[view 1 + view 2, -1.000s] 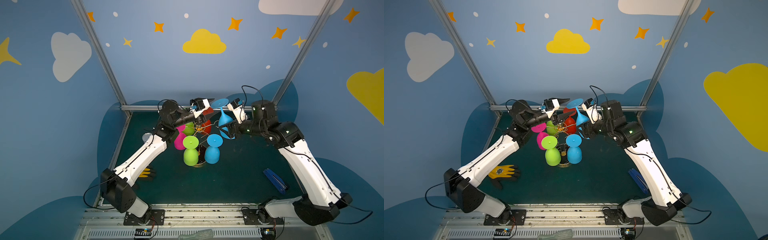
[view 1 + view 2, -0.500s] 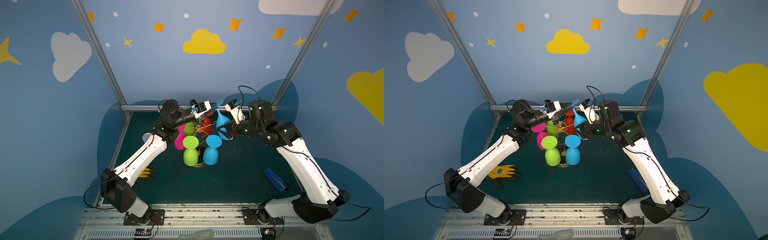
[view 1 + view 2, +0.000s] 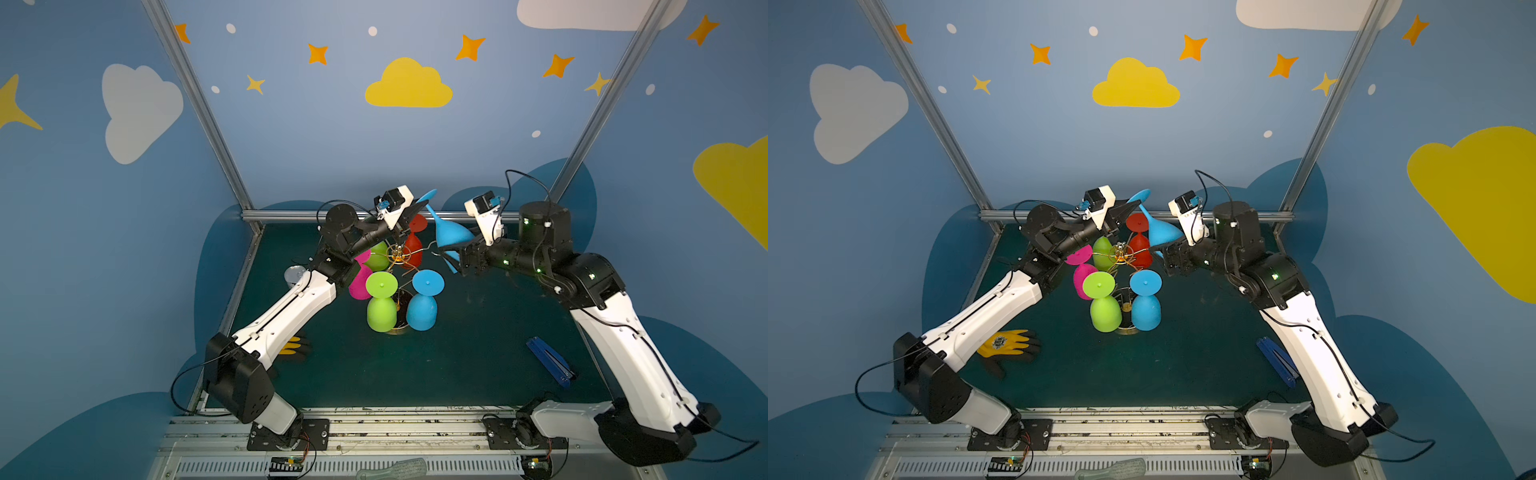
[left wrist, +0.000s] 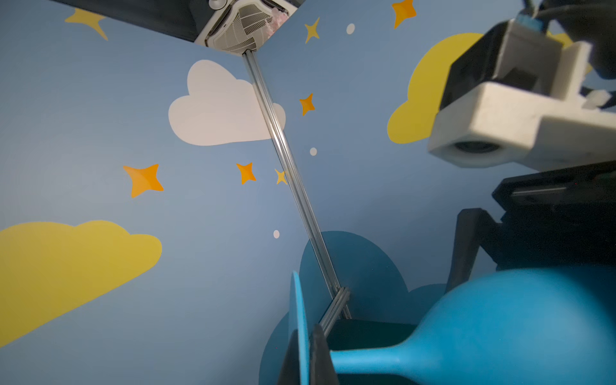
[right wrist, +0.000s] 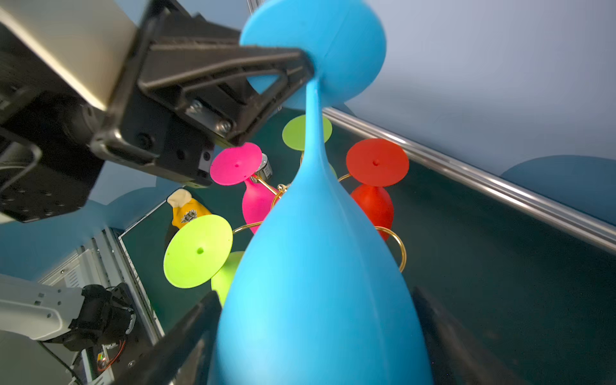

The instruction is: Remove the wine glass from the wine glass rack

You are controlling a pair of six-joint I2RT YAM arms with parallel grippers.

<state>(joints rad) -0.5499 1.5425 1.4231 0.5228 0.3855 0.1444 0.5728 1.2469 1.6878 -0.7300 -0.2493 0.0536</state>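
Already the blue wine glass point(image 5: 316, 250) is off the wine glass rack point(image 3: 400, 254), left gripper point(image 5: 306, 71) pinching its foot, right gripper point(image 5: 315, 300) spread around the bowl; putting it down seems left.

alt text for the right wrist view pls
A blue wine glass fills the frame, bowl inside the right gripper, the left gripper shut on its foot. Behind, pink, red and lime glasses hang upside down on the gold rack.
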